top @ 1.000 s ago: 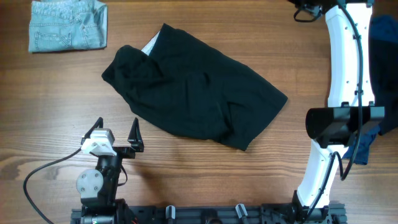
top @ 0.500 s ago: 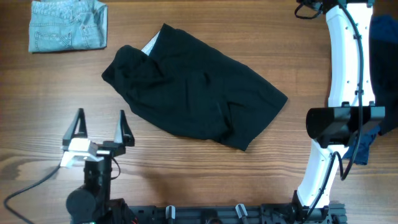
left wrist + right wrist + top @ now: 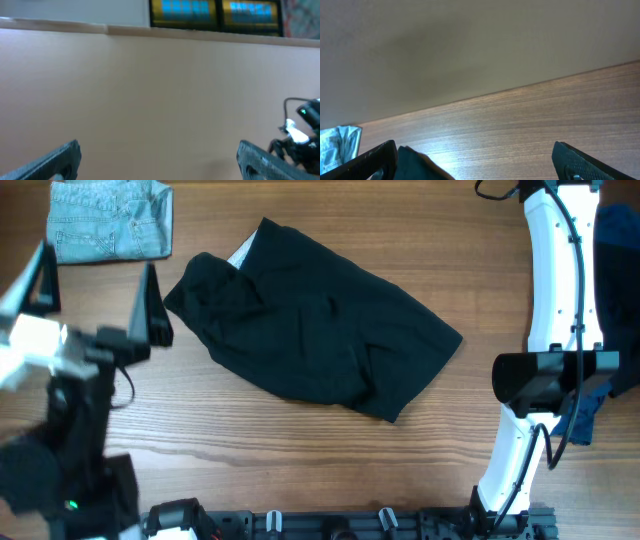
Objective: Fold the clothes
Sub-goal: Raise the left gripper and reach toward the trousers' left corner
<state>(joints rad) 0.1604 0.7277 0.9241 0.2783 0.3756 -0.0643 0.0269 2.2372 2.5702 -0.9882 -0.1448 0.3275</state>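
Wood-grain tabletop (image 3: 300, 465) holds one pair of black shorts (image 3: 310, 330), rumpled and slanted at frame centre, probably so both arms can reach it. One denim garment (image 3: 108, 222) sits aside at upper left. The left fingers (image 3: 152, 305) and right fingers (image 3: 375, 159) are both spread wide and empty.

Shorts (image 3: 310, 330) mid-table (image 3: 480, 280); jeans (image 3: 108, 222) at far left corner; left gripper (image 3: 97, 258) just left of shorts; garments (image 3: 620, 240) at right edge, beside right arm (image 3: 560, 270).

Lab: robot arms (image 3: 556, 270), wood table (image 3: 300, 465).
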